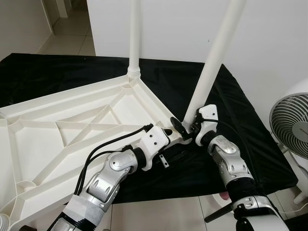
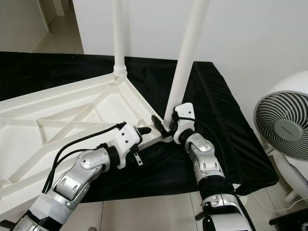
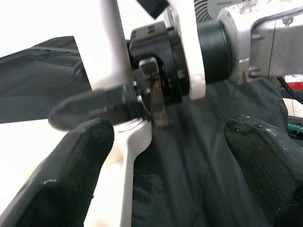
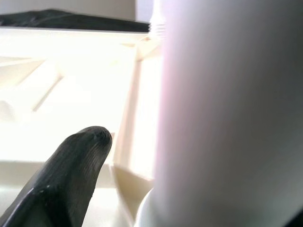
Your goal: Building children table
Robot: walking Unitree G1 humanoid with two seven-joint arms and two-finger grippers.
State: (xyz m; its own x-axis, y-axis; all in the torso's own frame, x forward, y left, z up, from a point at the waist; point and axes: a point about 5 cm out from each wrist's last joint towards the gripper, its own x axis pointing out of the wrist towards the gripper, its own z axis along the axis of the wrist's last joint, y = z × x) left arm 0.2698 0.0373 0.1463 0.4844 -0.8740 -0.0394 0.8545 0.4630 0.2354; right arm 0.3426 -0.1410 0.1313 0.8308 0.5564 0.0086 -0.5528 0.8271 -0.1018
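Note:
A white plastic children's table (image 1: pixel 72 130) lies upside down on a black cloth. One white leg (image 1: pixel 134 33) stands upright in the far corner socket. A second leg (image 1: pixel 216 53) leans in the near right corner socket. My right gripper (image 1: pixel 186 126) sits at this leg's base with the leg (image 4: pixel 227 113) between its fingers. The one black finger (image 4: pixel 71 175) that shows stands a little apart from the leg, so the gripper is open. My left gripper (image 3: pixel 165 156) reaches the same corner, open wide, straddling the table's rim (image 3: pixel 135 156).
The black cloth (image 1: pixel 250 144) covers a low platform that ends close to my right arm. A white fan (image 2: pixel 284 120) stands on the floor at the right. A white wall rises behind, with a doorway (image 1: pixel 67 24) at the far left.

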